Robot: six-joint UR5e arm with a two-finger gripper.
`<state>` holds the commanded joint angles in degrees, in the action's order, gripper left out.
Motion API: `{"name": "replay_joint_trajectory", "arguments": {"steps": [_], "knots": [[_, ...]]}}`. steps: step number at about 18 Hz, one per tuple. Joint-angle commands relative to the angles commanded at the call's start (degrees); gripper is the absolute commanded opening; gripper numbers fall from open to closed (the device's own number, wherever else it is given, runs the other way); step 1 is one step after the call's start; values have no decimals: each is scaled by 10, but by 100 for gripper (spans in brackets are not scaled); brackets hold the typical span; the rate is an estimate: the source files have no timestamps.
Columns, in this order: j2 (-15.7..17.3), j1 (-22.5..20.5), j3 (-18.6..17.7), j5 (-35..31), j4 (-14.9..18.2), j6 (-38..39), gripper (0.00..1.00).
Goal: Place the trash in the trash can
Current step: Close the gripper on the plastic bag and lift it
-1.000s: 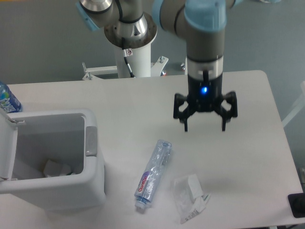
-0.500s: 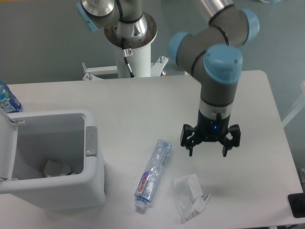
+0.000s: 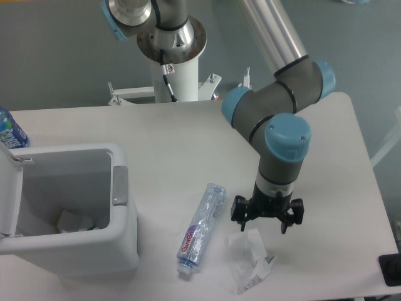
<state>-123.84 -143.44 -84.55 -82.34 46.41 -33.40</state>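
A white surface (image 3: 188,132) with rounded corners carries everything. The white trash can (image 3: 69,210) stands at its left front, lid open. A crushed bottle (image 3: 200,229) lies just right of it, and a crumpled wrapper (image 3: 250,258) lies near the front edge. A blue-labelled water bottle (image 3: 9,130) stands at the far left edge.

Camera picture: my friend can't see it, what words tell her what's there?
A robot arm's open hand hovers just above a crumpled wrapper on a white table. A crushed bottle lies beside it, left of that an open white trash can.
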Motion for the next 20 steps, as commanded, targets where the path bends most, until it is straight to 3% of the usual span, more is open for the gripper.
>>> {"name": "replay_joint_trajectory", "arguments": {"steps": [14, 18, 19, 20], "knots": [[-14, 11, -13, -25, -5, -2, 100], [-30, 26, -7, -84, -9, 0, 100], [-30, 26, -7, -84, -10, 0, 98], [-30, 26, -7, -84, -10, 0, 90]]}}
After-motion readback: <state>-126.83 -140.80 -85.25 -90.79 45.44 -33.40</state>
